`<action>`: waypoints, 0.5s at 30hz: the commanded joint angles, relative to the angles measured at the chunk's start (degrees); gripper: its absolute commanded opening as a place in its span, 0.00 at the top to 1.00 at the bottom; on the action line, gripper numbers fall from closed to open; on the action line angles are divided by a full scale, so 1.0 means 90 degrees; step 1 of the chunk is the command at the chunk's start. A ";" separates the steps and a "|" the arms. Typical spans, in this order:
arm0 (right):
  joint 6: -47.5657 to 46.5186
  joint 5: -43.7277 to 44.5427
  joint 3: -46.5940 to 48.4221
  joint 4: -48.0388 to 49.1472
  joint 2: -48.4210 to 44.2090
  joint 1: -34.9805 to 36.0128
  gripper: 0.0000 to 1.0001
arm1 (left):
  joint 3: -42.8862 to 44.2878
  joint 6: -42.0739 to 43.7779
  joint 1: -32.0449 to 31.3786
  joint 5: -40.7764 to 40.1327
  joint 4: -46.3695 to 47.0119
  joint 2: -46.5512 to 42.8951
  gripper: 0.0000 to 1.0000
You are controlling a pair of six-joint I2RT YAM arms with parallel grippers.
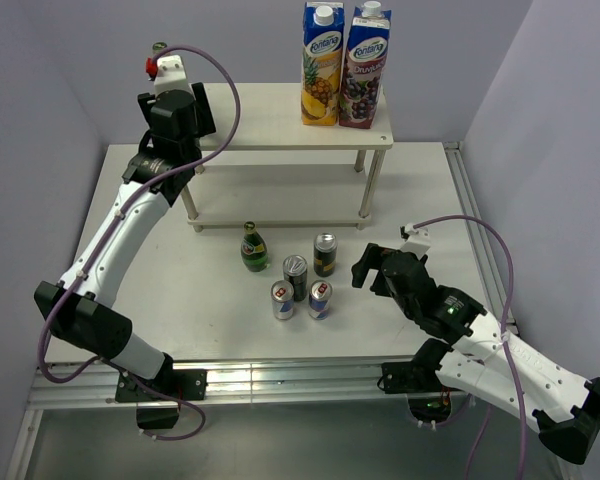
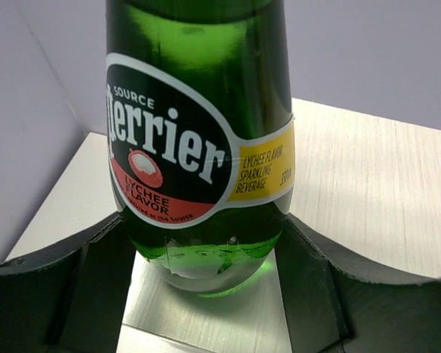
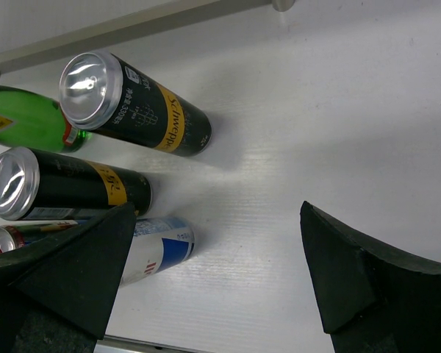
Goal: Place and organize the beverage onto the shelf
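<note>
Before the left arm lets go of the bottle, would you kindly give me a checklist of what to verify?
1. Left gripper shut on bottle: ok.
2. Bottle upright: ok.
3. Bottle base resting on the top board of the shelf: cannot tell; the contact does not show clearly.
4. Bottle apart from the cartons: ok, they stand at the other end of the board.
5. Right gripper open, holding nothing, apart from the cans: ok.
</note>
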 commanded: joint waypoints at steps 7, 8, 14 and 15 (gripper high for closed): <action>0.0045 0.0205 -0.0068 0.0013 -0.0084 0.0052 0.00 | 0.0031 -0.0154 0.0015 0.0163 0.0485 0.0038 0.29; 0.0026 0.0205 -0.0078 0.0013 -0.0074 0.0052 0.00 | 0.0021 -0.0134 0.0015 0.0211 0.0514 0.0048 0.28; 0.0026 0.0205 -0.0068 0.0023 -0.0074 0.0042 0.00 | 0.0051 -0.0134 0.0015 0.0221 0.0475 0.0107 0.01; 0.0026 0.0205 -0.0078 0.0023 -0.0084 0.0042 0.00 | 0.0002 -0.0125 0.0015 0.0193 0.0504 0.0087 0.01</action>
